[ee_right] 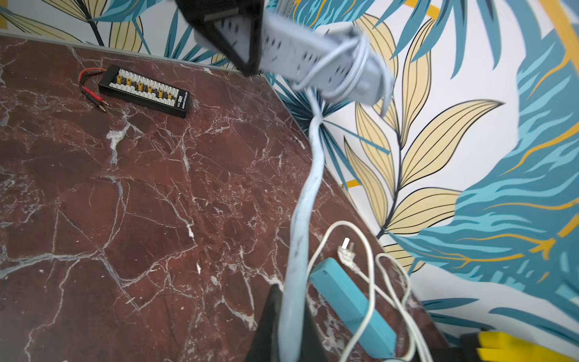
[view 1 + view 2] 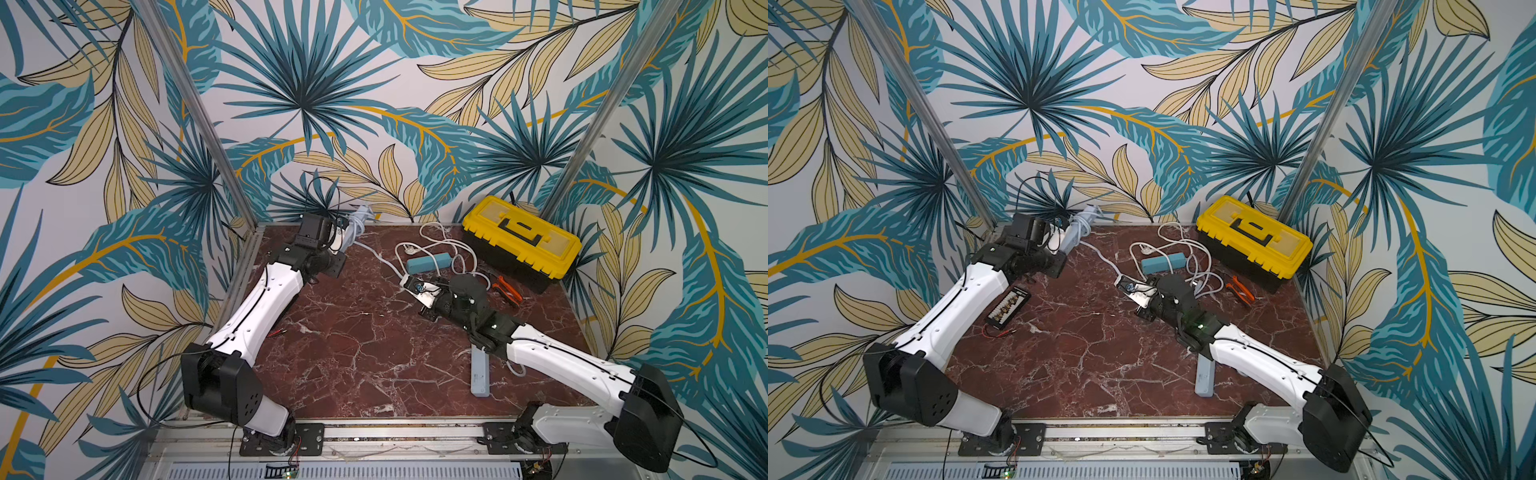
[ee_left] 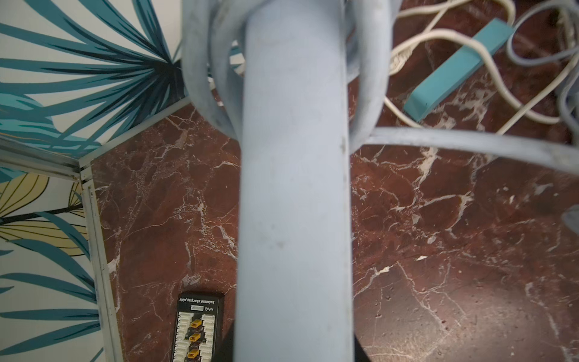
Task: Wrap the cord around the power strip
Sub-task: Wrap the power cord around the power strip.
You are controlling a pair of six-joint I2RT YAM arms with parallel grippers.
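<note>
Table: flat slab, red-brown marble pattern with white veins.

Board: flat black rectangle with rows of yellow and white connectors. It lies on the table at the left, with thin red leads beside it.

Left claw: at the back-left corner, pinching the strip at its near end. The strip is a long, smooth, pale grey-blue plastic bar with rounded edges. It is held off the table and points toward the back wall. The right wrist view shows rows of sockets along one face.

Cord: round, matt, the same grey-blue, lightly scuffed. Several loops sit around the far end of the strip. From there one length runs over the table to the right claw.

Right claw: raised near table centre, pressed together on the cord.

Teal strip: short, blocky bar just behind the right claw, lying among loose loops of a thin white cord.

Spare strip: pale grey bar flat on the table, partly under the right arm.

Pliers: orange handles, lying beside the toolbox.

Toolbox: yellow lid, black handle and base, at the back-right corner.
</note>
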